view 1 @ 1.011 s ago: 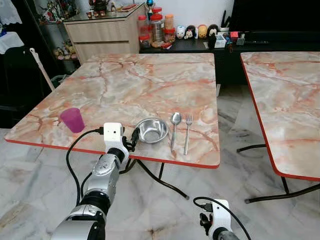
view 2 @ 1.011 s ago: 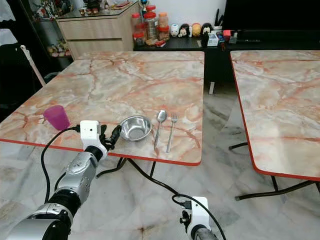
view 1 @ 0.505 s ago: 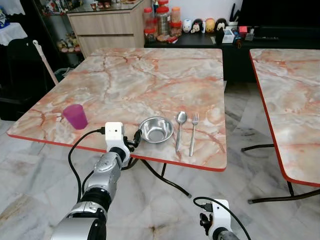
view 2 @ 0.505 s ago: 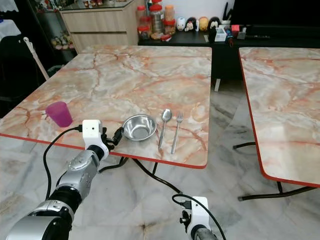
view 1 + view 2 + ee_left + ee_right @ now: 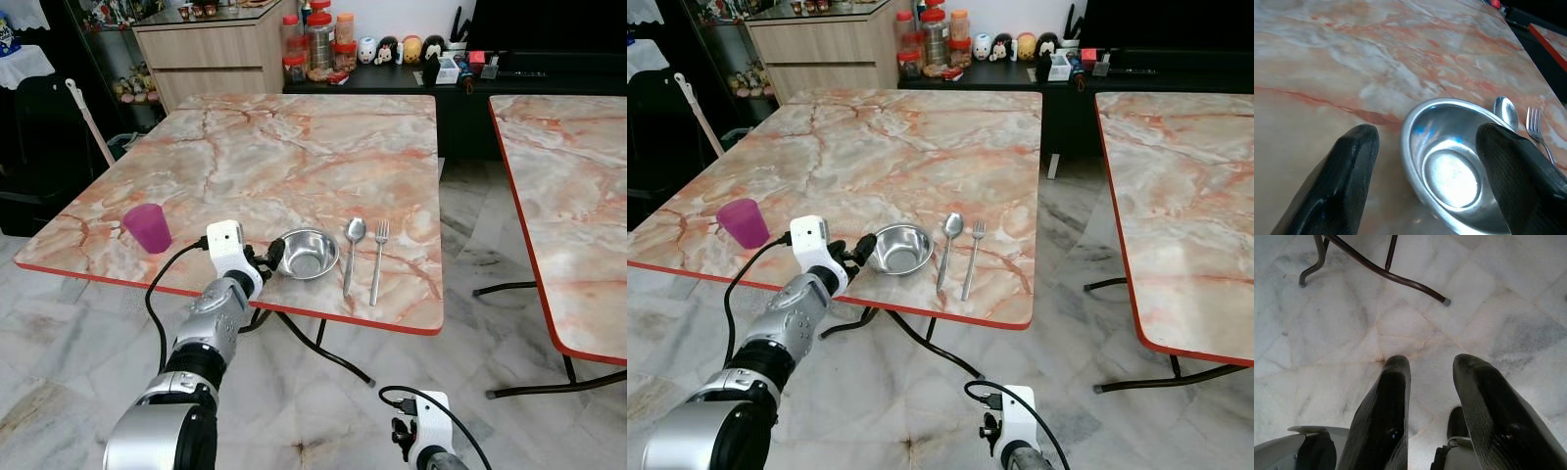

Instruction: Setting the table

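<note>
The two eye views look forward and down from the head onto the marble table (image 5: 294, 166), the second table (image 5: 568, 196) at three o'clock; they share nearly the whole scene; the left wrist view sits close and low over the tabletop, facing the steel bowl (image 5: 1449, 166) at twelve o'clock; the right wrist view points down at the floor (image 5: 1352, 333).

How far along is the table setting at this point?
Done: the steel bowl, spoon and fork sit side by side near the table's front edge. In hand: the left gripper is open, straddling the bowl's near rim, apparently adjusting it. Left: the purple cup stands apart at the left corner. The right gripper hangs idle over the floor.
</note>
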Controlling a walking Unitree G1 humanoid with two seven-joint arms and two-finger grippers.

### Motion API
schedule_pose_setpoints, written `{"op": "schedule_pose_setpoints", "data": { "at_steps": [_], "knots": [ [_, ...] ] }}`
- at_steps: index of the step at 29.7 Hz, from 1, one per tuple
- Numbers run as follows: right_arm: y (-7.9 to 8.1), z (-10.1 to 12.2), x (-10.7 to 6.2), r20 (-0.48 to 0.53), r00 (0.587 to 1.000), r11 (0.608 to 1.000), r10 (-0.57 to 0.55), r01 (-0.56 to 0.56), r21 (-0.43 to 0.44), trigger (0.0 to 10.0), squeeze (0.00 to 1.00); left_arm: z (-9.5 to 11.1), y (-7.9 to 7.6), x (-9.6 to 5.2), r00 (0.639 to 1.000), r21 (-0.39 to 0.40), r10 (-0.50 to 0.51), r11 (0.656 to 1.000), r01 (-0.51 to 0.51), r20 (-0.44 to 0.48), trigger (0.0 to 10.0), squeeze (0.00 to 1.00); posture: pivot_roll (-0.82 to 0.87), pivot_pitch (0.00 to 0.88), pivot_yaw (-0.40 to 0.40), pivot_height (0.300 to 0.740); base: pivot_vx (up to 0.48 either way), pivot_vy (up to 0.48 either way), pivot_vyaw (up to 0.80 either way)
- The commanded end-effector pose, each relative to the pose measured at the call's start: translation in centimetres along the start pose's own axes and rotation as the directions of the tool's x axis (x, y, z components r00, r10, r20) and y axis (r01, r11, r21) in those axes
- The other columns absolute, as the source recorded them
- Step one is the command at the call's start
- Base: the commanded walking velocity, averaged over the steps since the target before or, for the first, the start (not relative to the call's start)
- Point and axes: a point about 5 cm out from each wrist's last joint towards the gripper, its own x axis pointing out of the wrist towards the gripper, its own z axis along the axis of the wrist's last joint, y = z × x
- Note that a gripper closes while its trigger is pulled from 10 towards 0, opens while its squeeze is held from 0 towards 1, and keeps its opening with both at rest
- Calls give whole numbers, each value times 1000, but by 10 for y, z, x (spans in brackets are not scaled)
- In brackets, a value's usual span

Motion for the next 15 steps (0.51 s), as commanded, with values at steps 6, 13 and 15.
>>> {"op": "schedule_pose_setpoints", "data": {
  "at_steps": [6,13,15],
  "knots": [
    [3,0,0,-7,1000,1000,7,-7,-1,10000,0,-4,-6,4,998,-15,2,1000,-3,-60,10000,0,-5,0,107,740,0,0,0],
    [3,-1,0,-10,1000,1000,7,-7,4,10000,0,-13,-10,4,993,-10,3,1000,-4,-116,10000,0,-7,0,111,740,0,0,0],
    [3,-2,0,-9,1000,1000,7,-7,6,10000,0,-17,-11,3,990,-10,-7,1000,6,-139,10000,0,-7,0,111,740,0,0,0]
  ]
}}
